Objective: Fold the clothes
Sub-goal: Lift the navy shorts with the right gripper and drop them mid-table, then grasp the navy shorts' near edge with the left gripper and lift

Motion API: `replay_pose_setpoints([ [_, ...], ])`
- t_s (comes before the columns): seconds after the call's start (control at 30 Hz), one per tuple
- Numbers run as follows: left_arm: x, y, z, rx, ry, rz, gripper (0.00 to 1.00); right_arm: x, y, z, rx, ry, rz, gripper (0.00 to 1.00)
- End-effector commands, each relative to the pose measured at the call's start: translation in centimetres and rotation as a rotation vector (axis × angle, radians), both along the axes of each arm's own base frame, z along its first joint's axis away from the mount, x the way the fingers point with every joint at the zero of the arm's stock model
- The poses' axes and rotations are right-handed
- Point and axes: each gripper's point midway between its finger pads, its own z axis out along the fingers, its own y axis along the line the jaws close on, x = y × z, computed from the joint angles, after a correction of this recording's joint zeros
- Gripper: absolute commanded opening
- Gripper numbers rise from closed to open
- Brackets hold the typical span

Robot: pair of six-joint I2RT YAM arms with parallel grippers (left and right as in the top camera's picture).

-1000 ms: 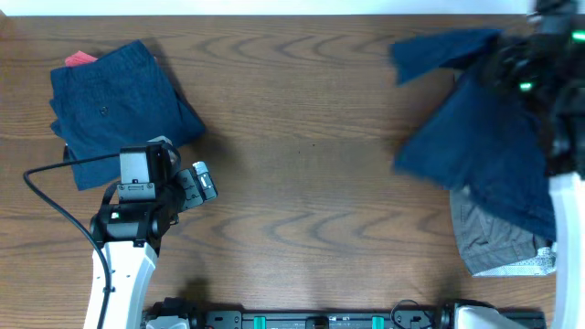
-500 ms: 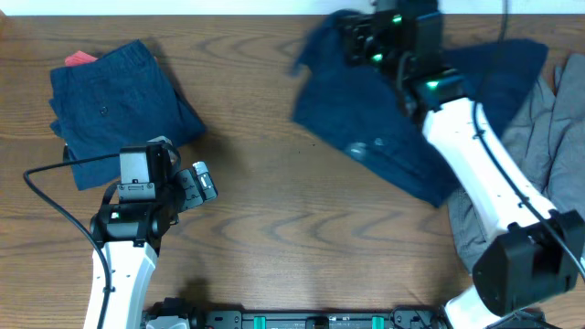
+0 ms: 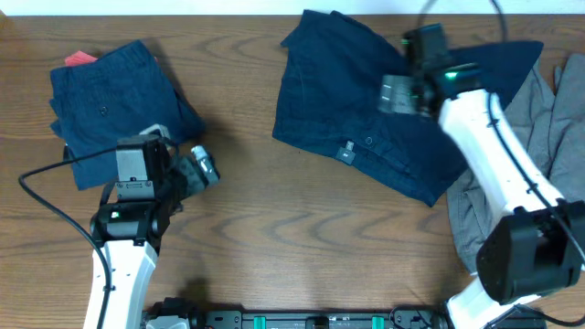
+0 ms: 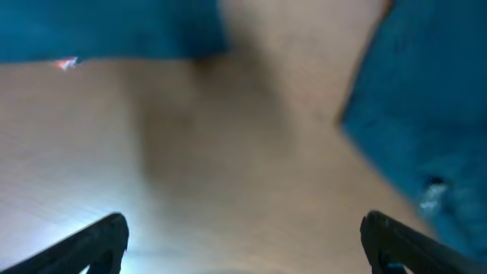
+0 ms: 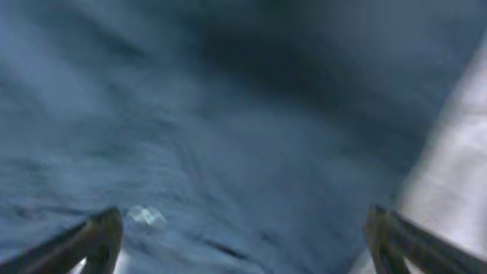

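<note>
A loose navy garment (image 3: 347, 100) lies rumpled and spread on the table at top centre. My right gripper (image 3: 395, 91) hovers over its right half, open, with nothing between the fingers. The right wrist view is filled with that navy cloth (image 5: 228, 114) under the open right gripper (image 5: 247, 243). A folded navy stack (image 3: 119, 105) sits at the far left. Just to its lower right my left gripper (image 3: 203, 169) is open over bare wood. In the left wrist view the left gripper (image 4: 247, 243) is empty, with navy cloth (image 4: 426, 114) at the right.
Grey garments (image 3: 558, 137) are piled at the right edge, partly under the navy one. A red item (image 3: 80, 58) peeks out beneath the folded stack. A black cable (image 3: 55, 206) loops beside the left arm.
The right arm swung left, carrying the navy garment from the right pile to the top centre. Its jaws opened and let the garment go. The left arm barely shifted.
</note>
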Motion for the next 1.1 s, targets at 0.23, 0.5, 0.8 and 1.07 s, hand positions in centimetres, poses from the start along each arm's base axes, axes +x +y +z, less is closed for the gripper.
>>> replay_pose_setpoints([
  [0.23, 3.5, -9.2, -2.8, -0.184, 0.035, -0.207, 0.98, -5.4, -10.5, -0.9, 0.015, 0.197, -0.283, 0.99],
  [0.5, 7.8, -14.0, -8.4, -0.179, 0.000, -0.300, 0.98, -8.4, -13.2, -1.5, 0.086, 0.293, -0.370, 0.99],
  [0.8, 11.2, -15.0, -14.3, -0.278, -0.003, -0.192, 0.99, -9.5, -13.2, -1.6, 0.086, 0.340, -0.362, 0.99],
  [1.07, 11.9, -16.2, -16.7, -0.314, -0.016, -0.183, 0.85, -9.9, -13.1, -1.6, 0.087, 0.356, -0.363, 0.99],
])
